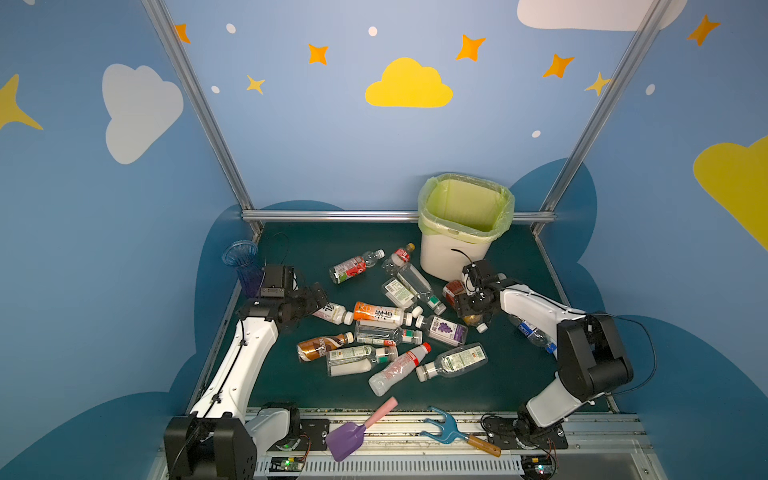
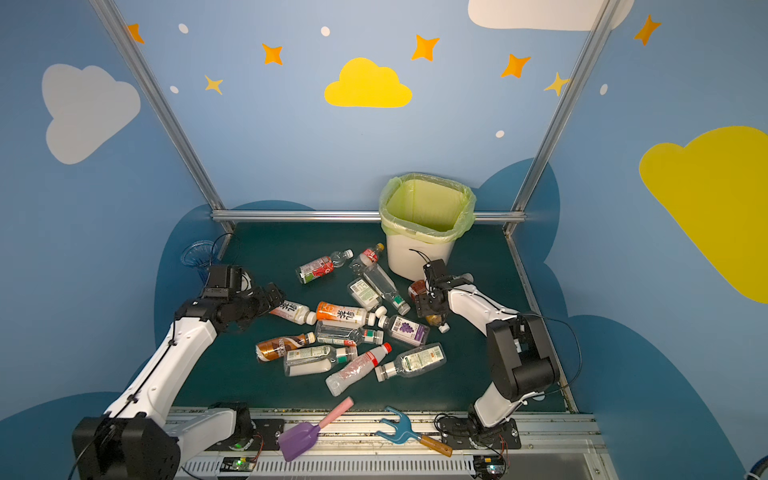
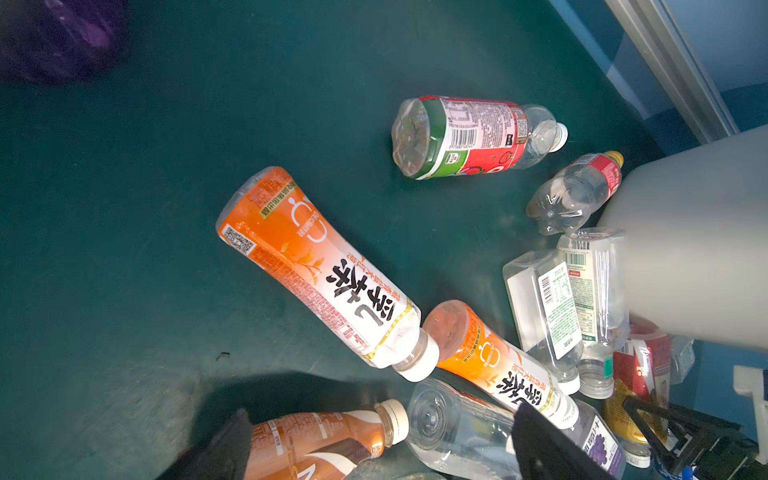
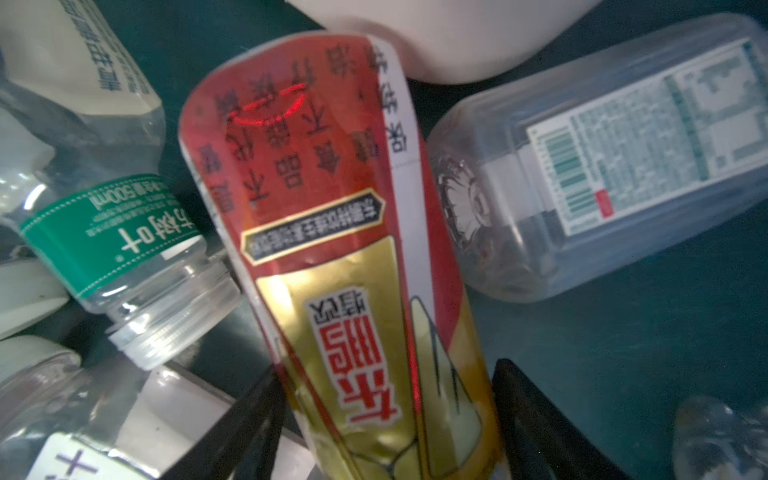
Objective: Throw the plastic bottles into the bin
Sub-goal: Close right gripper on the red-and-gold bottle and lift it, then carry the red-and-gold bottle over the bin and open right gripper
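The bin [image 1: 449, 257] [image 2: 415, 259], cream with a yellow-green bag over its rim, stands at the back right. Many plastic bottles [image 1: 386, 332] [image 2: 345, 332] lie scattered on the green mat. My right gripper [image 1: 473, 313] [image 4: 386, 395] is beside the bin's base, its fingers against both sides of a red-and-gold bottle [image 4: 332, 208] [image 1: 452, 289] lying there. My left gripper [image 1: 316, 297] [image 3: 380, 444] hangs open at the left of the pile, over a brown bottle [image 3: 316, 440] and a clear one [image 3: 457, 432], holding nothing. An orange-and-white bottle [image 3: 316, 270] lies just beyond it.
A blue ribbed vase [image 1: 243, 262] stands at the back left corner. A purple shovel [image 1: 349, 436] and a blue fork [image 1: 444, 426] lie on the front rail. One bottle with a blue label [image 1: 532, 332] lies under the right arm. Metal frame rails border the mat.
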Motion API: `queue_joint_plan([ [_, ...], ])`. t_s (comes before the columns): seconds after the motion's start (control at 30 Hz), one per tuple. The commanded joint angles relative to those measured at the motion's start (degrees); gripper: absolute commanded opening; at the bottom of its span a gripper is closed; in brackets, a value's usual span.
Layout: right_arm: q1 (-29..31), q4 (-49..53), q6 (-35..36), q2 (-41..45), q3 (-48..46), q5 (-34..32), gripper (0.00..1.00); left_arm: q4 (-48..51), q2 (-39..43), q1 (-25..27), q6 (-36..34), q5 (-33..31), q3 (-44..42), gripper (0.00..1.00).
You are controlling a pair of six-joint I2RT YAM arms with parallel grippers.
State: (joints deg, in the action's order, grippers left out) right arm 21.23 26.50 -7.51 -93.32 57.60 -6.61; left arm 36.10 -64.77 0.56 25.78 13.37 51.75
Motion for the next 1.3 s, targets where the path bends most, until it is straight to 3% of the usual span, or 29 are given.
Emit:
queue_joint_plan([
  [0.0, 0.37, 0.56, 0.54, -1.07, 1.55, 0.60, 0.69, 0.91, 0.14, 0.17, -0.30, -0.10, 1.52, 0.98],
  [0.17, 0.65, 1.88, 0.41, -0.64, 2.16, 2.52, 0.53, 0.73, -0.52, 0.19, 0.02, 0.76, 1.60, 0.97],
  [0.57, 3.27, 9.66, -0.86, 17.51, 0.49, 2.45, 0.50, 0.14, -2.96, 1.29, -0.36, 1.84, 3.34, 0.96],
  [0.77, 8.30, 15.97, -4.01, 27.73, 1.75, 6.23, 0.48, -0.90, -5.43, 3.02, 0.03, 1.58, 4.47, 0.96],
  [0.87, 12.44, 18.63, -5.06, 30.64, 7.78, 6.72, 0.48, -0.94, -6.94, 4.22, 0.08, 1.56, 5.90, 0.96],
  [0.97, 12.91, 17.74, -5.20, 30.50, 17.93, 7.31, 0.47, -1.02, -8.52, 5.92, 0.06, 1.16, 7.61, 0.96],
  [1.1, 9.17, 17.61, -2.38, 21.30, 37.62, 4.69, 0.47, -0.78, -11.00, 8.80, -0.20, 0.45, 10.59, 0.96],
  [1.17, 6.02, 17.89, -2.13, 14.80, 46.89, 5.37, 0.56, -0.68, -11.95, 10.45, -0.20, 0.24, 11.60, 0.95],
  [1.27, 2.22, 22.33, -2.03, 4.14, 60.64, 4.27, 0.81, -0.74, -12.39, 12.93, 0.63, -0.22, 12.37, 0.95],
])
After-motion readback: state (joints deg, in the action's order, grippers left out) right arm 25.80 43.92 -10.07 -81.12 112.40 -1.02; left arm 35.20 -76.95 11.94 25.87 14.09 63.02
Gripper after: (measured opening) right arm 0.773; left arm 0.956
